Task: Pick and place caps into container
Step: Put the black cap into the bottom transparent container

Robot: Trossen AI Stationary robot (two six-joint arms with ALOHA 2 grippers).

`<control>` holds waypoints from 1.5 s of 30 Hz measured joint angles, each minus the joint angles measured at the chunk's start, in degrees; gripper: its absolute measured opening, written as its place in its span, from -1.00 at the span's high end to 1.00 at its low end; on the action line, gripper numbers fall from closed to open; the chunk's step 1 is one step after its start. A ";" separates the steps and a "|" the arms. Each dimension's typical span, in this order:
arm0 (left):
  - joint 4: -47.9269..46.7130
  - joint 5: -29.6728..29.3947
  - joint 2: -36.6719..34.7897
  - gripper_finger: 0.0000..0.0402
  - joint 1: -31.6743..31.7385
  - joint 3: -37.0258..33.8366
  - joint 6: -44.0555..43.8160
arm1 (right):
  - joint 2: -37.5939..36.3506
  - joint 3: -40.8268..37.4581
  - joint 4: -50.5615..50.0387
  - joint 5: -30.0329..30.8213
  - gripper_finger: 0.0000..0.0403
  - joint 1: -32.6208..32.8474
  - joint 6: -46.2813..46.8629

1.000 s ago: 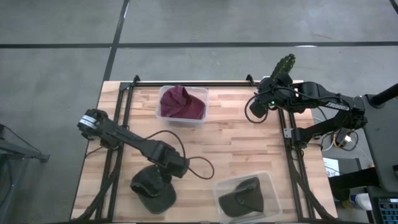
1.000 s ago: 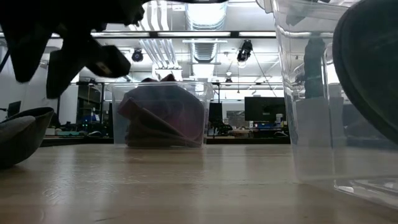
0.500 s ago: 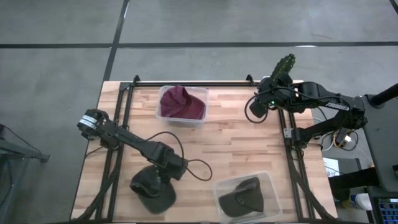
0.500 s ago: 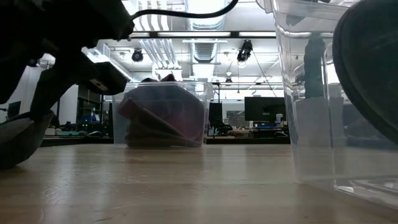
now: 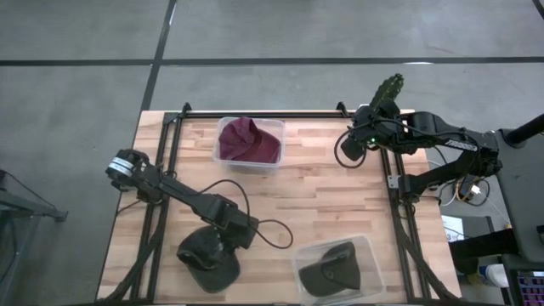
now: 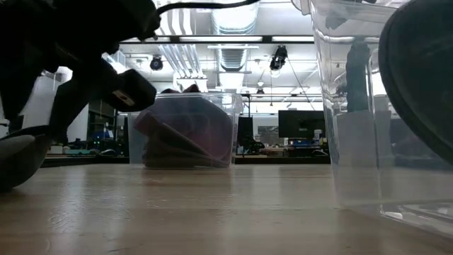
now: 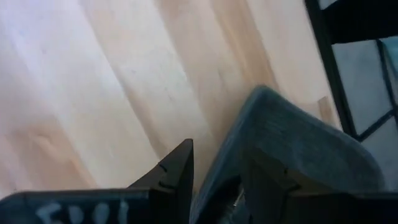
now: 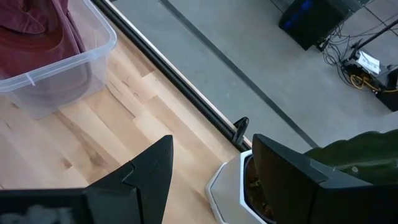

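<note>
A dark olive-grey cap (image 5: 207, 259) lay on the bare wooden table (image 5: 314, 191) at its near left part, directly under the left gripper (image 5: 228, 246). In the left wrist view the cap's grey fabric (image 7: 292, 134) ran up between that gripper's two dark fingers (image 7: 177, 168), which stood one on each side of a fold of it; they were still partly open around the cap, not yet pinching the cloth. In the low view the cap (image 6: 21, 152) showed as a dark curved shape resting on the wood, with the gripper's black bulk (image 6: 85, 64) above and against it.

Off to the right of the left gripper, at the table's near edge, stood a clear plastic container (image 5: 338, 269) holding a second olive-grey cap (image 5: 327, 270). Beyond the gripper, toward the far edge, a second clear container (image 5: 248, 144) held maroon caps (image 5: 246, 138), bunched together so that their number could not be told.

The right gripper (image 5: 348, 149) hung well apart from all of this, over the table's far right corner, its fingers (image 8: 149, 171) about half open and holding nothing. Just beside it, at that corner, stood a green cactus (image 5: 389, 87) in a white pot (image 8: 227, 183).
</note>
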 joint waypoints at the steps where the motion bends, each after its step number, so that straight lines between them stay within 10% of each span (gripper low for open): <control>1: -0.02 0.98 0.36 0.41 0.00 -0.06 0.52 | 0.00 0.00 0.00 0.00 -0.07 0.00 0.01; 13: -1.50 8.69 5.80 0.42 -0.22 -0.32 1.23 | 0.00 0.00 -0.04 0.00 -0.07 0.00 2.55; 20: -1.65 9.34 4.65 0.91 0.30 0.27 -4.03 | 0.00 0.00 -0.04 0.00 -0.07 0.00 3.81; 26: -3.89 8.66 3.20 0.97 1.97 1.46 -11.07 | 0.00 0.00 -0.04 -0.84 -0.06 0.00 5.39; 45: -10.97 -18.37 -23.27 0.97 13.11 2.80 -27.74 | 0.00 0.11 2.71 -4.99 -0.07 0.26 12.27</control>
